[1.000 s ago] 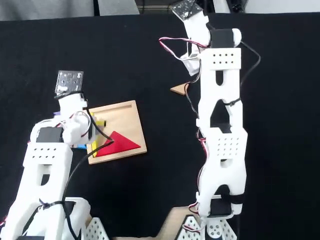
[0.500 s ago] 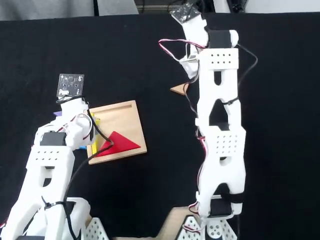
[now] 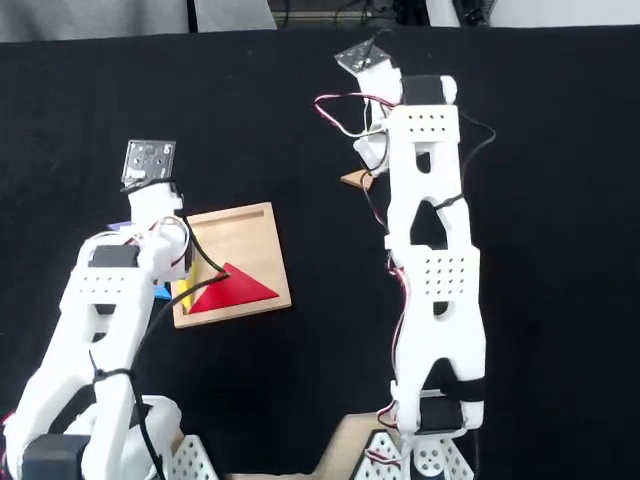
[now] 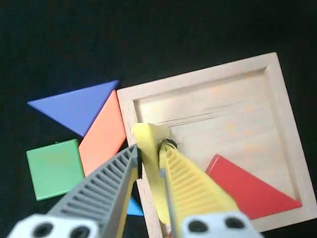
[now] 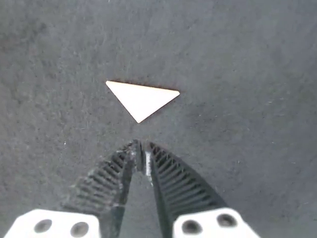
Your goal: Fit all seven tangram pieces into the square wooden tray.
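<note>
1. Shifted over the last second: the right arm has swung slightly leftward in the high view, and the left arm has straightened up beside the tray.
2. The left end effector is clamped on a yellow piece, held on edge above the left rim of the wooden tray.
3. The piece looks thin, stiff and light, with smooth faces that are likely to slip, so a grip across the flat faces seems safest.
4. A red triangle lies flat inside the tray. A blue triangle, orange piece and green square wait just outside it.
5. The right end effector, pinched together on nothing, sits just short of a pale triangle on the table.
</note>
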`<control>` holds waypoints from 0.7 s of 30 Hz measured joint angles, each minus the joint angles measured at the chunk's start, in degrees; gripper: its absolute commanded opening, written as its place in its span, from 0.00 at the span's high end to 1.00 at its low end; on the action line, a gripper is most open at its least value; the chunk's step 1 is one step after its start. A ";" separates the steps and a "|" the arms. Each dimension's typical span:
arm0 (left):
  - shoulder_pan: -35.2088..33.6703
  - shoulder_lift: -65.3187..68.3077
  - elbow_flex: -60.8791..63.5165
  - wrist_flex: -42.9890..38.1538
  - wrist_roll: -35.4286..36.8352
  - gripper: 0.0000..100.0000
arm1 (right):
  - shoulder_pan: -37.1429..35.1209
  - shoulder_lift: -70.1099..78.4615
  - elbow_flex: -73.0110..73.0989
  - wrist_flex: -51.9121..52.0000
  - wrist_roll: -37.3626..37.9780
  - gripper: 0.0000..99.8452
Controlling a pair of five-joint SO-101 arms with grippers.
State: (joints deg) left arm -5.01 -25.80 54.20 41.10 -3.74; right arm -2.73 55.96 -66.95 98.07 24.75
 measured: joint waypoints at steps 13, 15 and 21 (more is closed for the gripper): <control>6.51 -6.59 -16.26 25.67 -0.09 0.97 | 0.00 7.56 0.00 -4.92 -8.26 0.99; 8.09 -6.33 -18.81 27.87 -0.09 0.97 | 0.00 9.05 0.00 -5.36 -8.26 0.99; 9.85 0.70 -21.10 27.25 -1.76 0.97 | 0.09 10.20 -0.18 -5.54 -8.26 0.99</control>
State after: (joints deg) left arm 4.84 -25.10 33.10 68.35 -5.49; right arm -2.64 66.15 -67.12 92.53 16.48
